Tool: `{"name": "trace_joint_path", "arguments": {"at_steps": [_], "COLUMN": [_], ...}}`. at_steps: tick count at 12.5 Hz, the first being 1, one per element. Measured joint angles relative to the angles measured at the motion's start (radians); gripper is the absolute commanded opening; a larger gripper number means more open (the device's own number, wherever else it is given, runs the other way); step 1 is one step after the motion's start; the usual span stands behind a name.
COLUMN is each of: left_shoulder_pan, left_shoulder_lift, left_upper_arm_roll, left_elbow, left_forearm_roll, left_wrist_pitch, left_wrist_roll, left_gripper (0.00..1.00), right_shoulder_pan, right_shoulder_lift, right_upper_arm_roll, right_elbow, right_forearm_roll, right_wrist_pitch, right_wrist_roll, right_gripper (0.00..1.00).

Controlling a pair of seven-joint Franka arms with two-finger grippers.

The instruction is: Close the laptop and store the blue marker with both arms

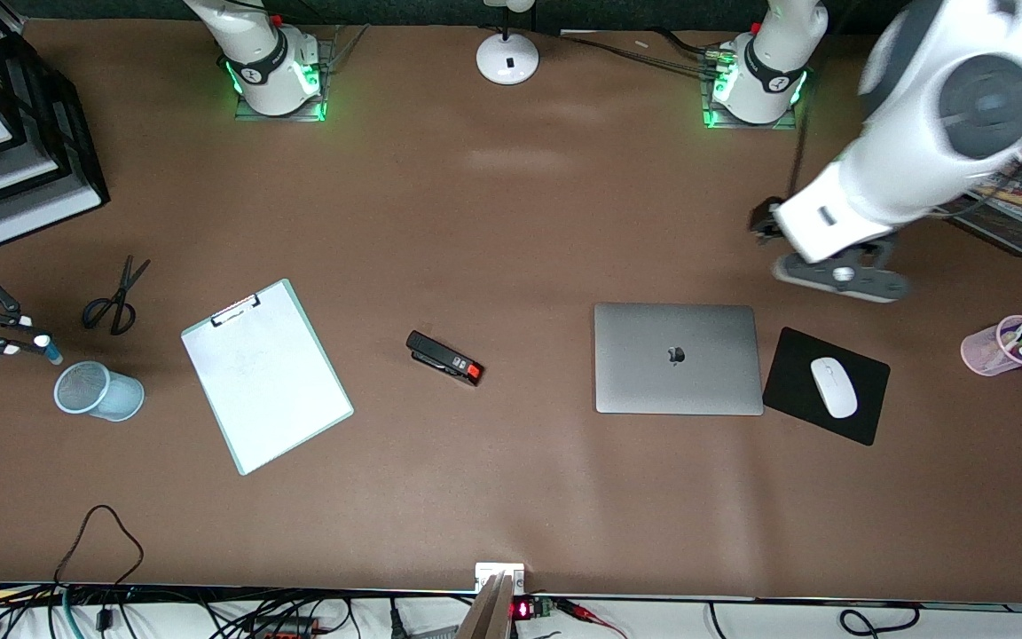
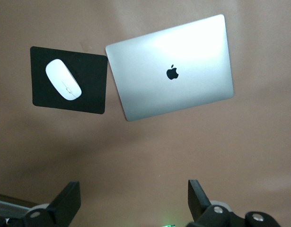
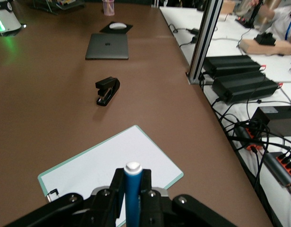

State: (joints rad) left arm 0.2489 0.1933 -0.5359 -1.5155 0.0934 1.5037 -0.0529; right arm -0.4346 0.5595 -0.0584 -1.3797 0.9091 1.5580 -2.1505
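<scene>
The laptop (image 1: pixel 678 358) lay closed on the counter (image 1: pixel 511 222), its apple logo (image 1: pixel 676 356) the only mark readable. The right pincer (image 1: pixel 32 340), clamped on the blue marker (image 1: pixel 51 351), hung just beside the mesh cup (image 1: pixel 98 390); centring over its mouth before release seemed wise. The left pincer (image 2: pixel 131 201) was moving, open, above the counter, clear of the laptop.
</scene>
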Motion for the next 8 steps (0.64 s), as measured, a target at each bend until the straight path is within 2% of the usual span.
{"name": "trace_joint_path", "arguments": {"at_steps": [2,5,8], "left_shoulder_pan": [0.001,-0.144,-0.25], "left_shoulder_lift": [-0.006,-0.036,-0.16], "left_upper_arm_roll": [0.07,0.288,0.43], "left_elbow": [0.0,-0.034,-0.203], "left_forearm_roll": [-0.033,-0.105,-0.111], "left_wrist_pitch": [-0.006,0.045,0.203], "left_wrist_roll": [0.041,0.045,0.023], "left_gripper": [1.0,1.0,1.0], "right_shoulder_pan": [-0.024,-0.06,-0.089], "right_shoulder_lift": [0.051,0.115,0.152], "right_upper_arm_roll": [0.001,0.001,0.001], "right_elbow": [0.033,0.084,0.096], "right_forearm_roll": [0.031,0.041,0.042], "right_wrist_pitch": [-0.024,-0.053,-0.057], "right_wrist_roll": [-0.035,-0.049,-0.09], "right_gripper": [0.0,0.0,0.0]}}
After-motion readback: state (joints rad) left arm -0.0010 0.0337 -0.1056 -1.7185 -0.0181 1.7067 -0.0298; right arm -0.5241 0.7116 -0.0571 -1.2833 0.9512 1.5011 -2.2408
